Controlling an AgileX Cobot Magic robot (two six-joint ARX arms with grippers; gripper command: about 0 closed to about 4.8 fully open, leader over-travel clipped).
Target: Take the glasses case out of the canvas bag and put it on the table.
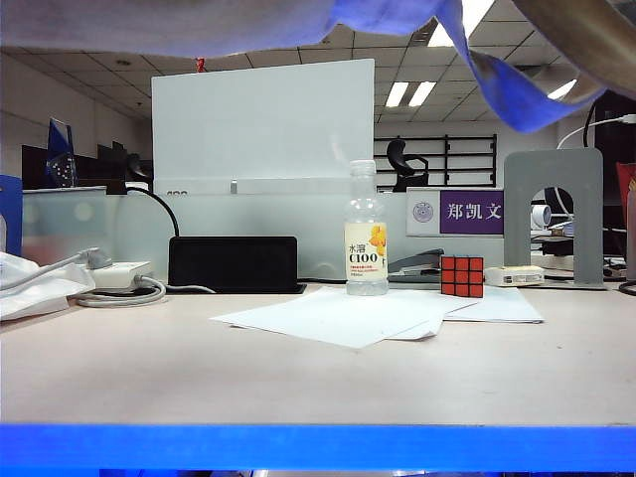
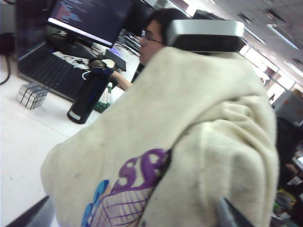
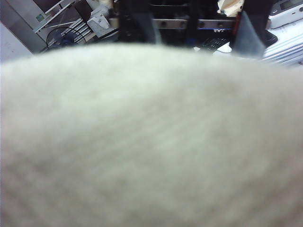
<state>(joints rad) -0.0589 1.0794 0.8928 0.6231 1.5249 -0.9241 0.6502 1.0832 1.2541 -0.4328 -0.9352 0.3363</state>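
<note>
The canvas bag [image 2: 189,142] is seen bunched before the left gripper [image 2: 137,222], whose jaws are spread, grasping nothing. The right gripper's jaw state cannot be told; cloth fills its view. The glasses case is unseen, presumably inside; reaching in is called for next.

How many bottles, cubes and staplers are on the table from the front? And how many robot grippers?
Bottles: 1, the clear drink bottle
Cubes: 1, the red Rubik's cube
Staplers: 1, the grey stapler
Grippers: 2, left gripper and right gripper, both at the canvas bag
Total: 5
</note>
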